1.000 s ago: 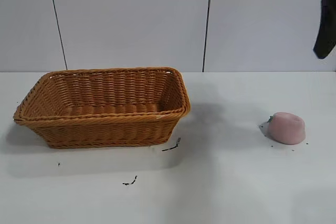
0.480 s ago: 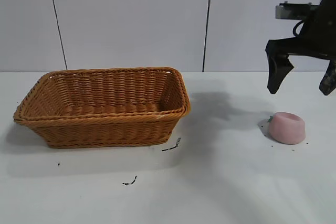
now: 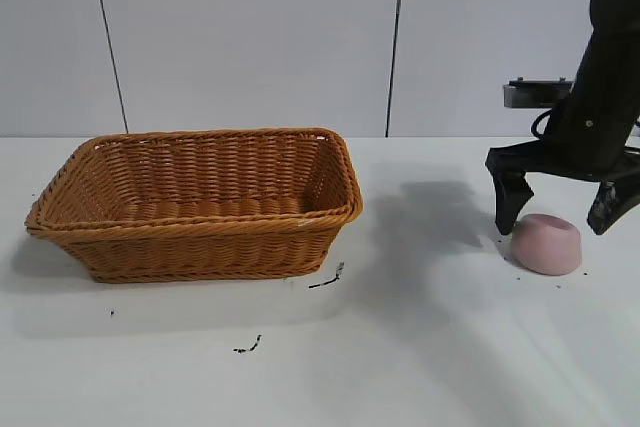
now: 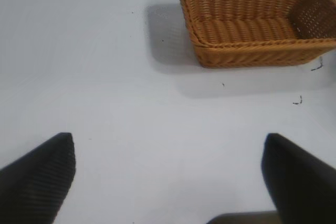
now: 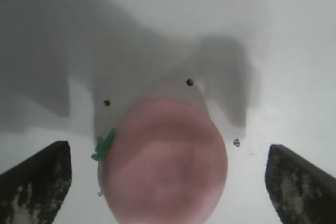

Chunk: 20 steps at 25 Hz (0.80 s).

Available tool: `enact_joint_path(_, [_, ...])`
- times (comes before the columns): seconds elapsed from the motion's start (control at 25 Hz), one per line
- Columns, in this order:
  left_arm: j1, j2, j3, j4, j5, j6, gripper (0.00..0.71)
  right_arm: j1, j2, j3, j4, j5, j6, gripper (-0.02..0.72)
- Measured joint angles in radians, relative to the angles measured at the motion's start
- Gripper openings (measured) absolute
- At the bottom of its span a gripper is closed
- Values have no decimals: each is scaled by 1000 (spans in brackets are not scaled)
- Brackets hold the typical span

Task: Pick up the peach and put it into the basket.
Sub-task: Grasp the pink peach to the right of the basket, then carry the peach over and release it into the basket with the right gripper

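Black right gripper now hangs lower than a second ago, jaws wide astride the small pale pink peach. Orange-brown woven wicker basket is unmoved. Left gripper is spread too.

White table lies under the right pincer; dark scraps, perhaps thread, lie well apart from it; panelled wall stands behind it.

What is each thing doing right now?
peach: on the table, not grabbed.
basket: upright, nothing inside.
right gripper: open, fingers on either side of the peach.
left gripper: open, above bare table, away from the basket.
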Motion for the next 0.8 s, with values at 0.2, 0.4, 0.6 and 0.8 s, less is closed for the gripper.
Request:
enact_joint_path(0.2, [0, 0, 0, 0, 0, 0, 693, 0, 0, 0, 0, 10, 0, 282])
enact_joint_path(0.4, [0, 0, 0, 0, 0, 0, 693, 0, -23, -9, -5, 36, 2, -8])
enact_joint_path(0.6, [0, 0, 0, 0, 0, 0, 693, 0, -99, -54, -12, 109, 2, -7])
enact_joint_path(0.8, [0, 0, 0, 0, 0, 0, 693, 0, -218, -171, -13, 244, 2, -7])
